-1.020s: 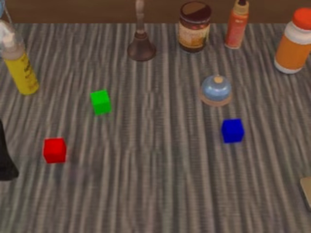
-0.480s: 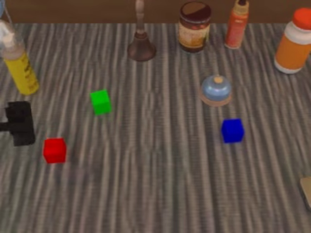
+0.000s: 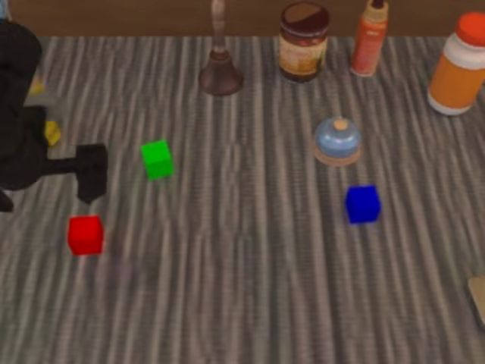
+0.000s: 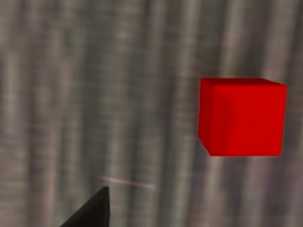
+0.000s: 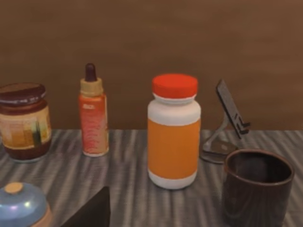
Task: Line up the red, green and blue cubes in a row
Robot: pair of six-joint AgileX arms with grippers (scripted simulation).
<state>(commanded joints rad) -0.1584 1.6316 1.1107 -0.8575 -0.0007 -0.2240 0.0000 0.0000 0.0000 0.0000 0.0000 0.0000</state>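
while left hand (image 3: 89, 176) hovers near, red cube (image 3: 85, 234) sits square.

the desk (image 3: 250, 303) is grey with fine pale stripes. the red cube (image 3: 85, 234) is bright red, the green cube (image 3: 157, 159) bright green, the blue cube (image 3: 362, 204) deep blue. a pill bottle (image 5: 173, 131) is orange and white with a red cap. the left claw (image 3: 89, 174) is black.

The middle and front of the table (image 3: 250, 288) are bare, with lots of room to pass. At the back stand a hand bell (image 3: 220, 68), a jar (image 3: 304, 42), a dropper bottle (image 3: 370, 38) and a pill bottle (image 3: 458, 64). A desk bell (image 3: 338, 141) sits close to the blue cube (image 3: 362, 204).
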